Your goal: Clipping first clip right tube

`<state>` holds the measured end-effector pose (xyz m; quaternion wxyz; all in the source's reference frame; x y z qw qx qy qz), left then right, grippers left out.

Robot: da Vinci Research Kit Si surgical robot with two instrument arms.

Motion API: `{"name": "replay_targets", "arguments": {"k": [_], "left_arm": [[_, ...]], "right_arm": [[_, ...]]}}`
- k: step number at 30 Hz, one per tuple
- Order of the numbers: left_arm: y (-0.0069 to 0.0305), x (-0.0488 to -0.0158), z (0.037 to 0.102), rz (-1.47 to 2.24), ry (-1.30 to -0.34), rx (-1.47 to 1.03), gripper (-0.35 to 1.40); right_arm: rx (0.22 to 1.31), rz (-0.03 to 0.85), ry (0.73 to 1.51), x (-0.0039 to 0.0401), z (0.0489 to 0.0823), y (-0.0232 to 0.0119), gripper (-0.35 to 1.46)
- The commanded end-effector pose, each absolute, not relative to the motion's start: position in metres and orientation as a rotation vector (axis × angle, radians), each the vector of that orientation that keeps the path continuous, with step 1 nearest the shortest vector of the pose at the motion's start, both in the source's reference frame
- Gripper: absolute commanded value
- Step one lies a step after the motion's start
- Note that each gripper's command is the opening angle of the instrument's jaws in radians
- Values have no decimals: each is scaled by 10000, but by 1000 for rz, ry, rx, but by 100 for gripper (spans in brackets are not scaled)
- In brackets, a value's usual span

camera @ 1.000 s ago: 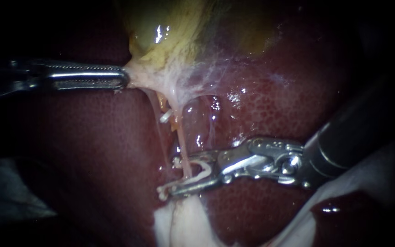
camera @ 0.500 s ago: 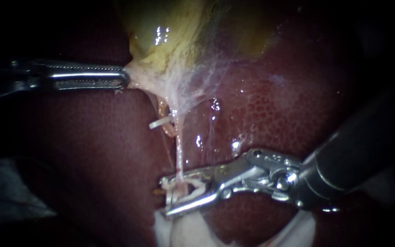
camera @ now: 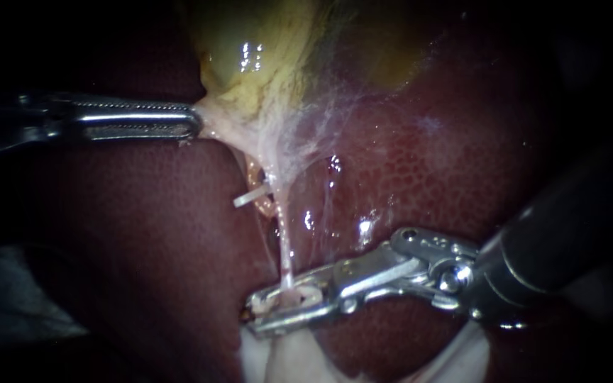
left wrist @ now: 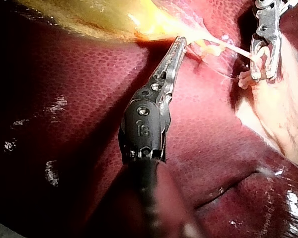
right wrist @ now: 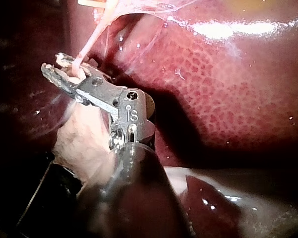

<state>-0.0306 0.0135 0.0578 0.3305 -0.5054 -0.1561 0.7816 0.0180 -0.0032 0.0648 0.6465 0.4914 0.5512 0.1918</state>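
The right tube [camera: 283, 237], one of two seen, is stretched down across the liver [camera: 427, 177]. Low down it is enclosed by a white clip [camera: 299, 298], which is clamped between the nearly closed jaws of the right instrument [camera: 255, 312]. A second clip [camera: 250, 196] is seen higher, beside the other tube [camera: 252, 172]. Farther back, the pale neck of the gallbladder [camera: 250, 57] is gripped by the left instrument [camera: 194, 120].

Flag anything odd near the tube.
A small white sliver juts out askew beside the tube, above the right instrument, whose jaws are shut on a clip around it. Possibly a clip; I cannot tell. The left instrument holds the gallbladder.
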Motion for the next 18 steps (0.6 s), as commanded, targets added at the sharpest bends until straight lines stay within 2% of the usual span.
{"name": "replay_targets", "arguments": {"k": [1, 3, 5, 18], "left_arm": [[135, -306, 578, 2044, -408, -1322, -35], [135, -306, 578, 2044, -408, -1322, -35], [135, -307, 578, 2044, -408, -1322, -35], [136, -306, 579, 2044, -409, -1322, -35]], "right_arm": [[1129, 448, 1246, 180, 647, -32, -22], [1140, 462, 1238, 178, 647, -32, -35], [1160, 484, 1223, 176, 647, -33, -35], [1162, 481, 1226, 173, 648, -35, -35]]}}
